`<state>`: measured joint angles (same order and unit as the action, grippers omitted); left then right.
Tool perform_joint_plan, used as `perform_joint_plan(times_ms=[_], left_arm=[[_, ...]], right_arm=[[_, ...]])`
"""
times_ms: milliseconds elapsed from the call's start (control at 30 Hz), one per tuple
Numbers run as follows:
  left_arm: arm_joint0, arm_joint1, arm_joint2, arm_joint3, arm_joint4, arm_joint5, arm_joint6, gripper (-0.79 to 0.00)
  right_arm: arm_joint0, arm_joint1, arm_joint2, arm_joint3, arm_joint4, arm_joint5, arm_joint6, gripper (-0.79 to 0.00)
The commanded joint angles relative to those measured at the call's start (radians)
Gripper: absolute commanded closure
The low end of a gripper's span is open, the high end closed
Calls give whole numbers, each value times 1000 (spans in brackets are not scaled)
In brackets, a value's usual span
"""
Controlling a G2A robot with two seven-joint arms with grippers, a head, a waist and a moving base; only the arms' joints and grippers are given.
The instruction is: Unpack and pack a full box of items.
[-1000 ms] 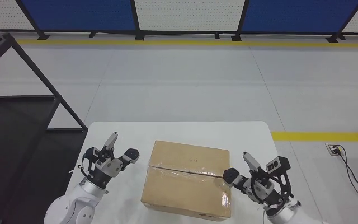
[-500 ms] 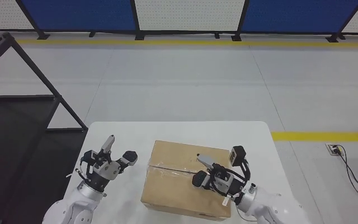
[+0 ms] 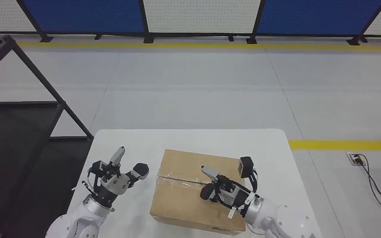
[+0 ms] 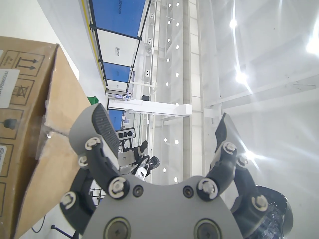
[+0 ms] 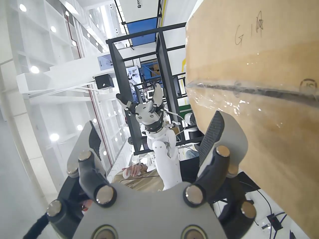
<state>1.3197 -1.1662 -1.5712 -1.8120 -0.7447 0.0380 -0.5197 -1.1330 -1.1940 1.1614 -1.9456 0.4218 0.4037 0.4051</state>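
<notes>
A closed cardboard box taped along its top seam sits on the white table, and its side faces the left wrist view. My right gripper hovers open over the box top near the taped seam, with nothing between its fingers. My left gripper stands open beside the box's left side, fingers pointing upward and empty. The left gripper also appears in the distance in the right wrist view.
A black metal frame stands off the table's left edge. Free table surface lies behind the box and along its left. A yellow floor line runs on the right.
My right gripper swung from beside the box's right side over the box top, ending near the seam. The left gripper shifted only slightly.
</notes>
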Motion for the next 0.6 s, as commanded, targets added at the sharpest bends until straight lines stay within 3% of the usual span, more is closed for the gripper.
perform_joint_plan(times_ms=[0, 300, 567], left_arm=[[1, 1, 3, -1, 11, 7, -9, -785], [26, 3, -18, 1, -5, -32, -54, -785], [20, 3, -21, -2, -10, -37, -58, -785]], right_arm=[[22, -6, -27, 16, -1, -1, -14, -785], [122, -32, -122, 86, -27, -10, -65, -785], [182, -53, -175, 143, -56, 65, -140, -785]])
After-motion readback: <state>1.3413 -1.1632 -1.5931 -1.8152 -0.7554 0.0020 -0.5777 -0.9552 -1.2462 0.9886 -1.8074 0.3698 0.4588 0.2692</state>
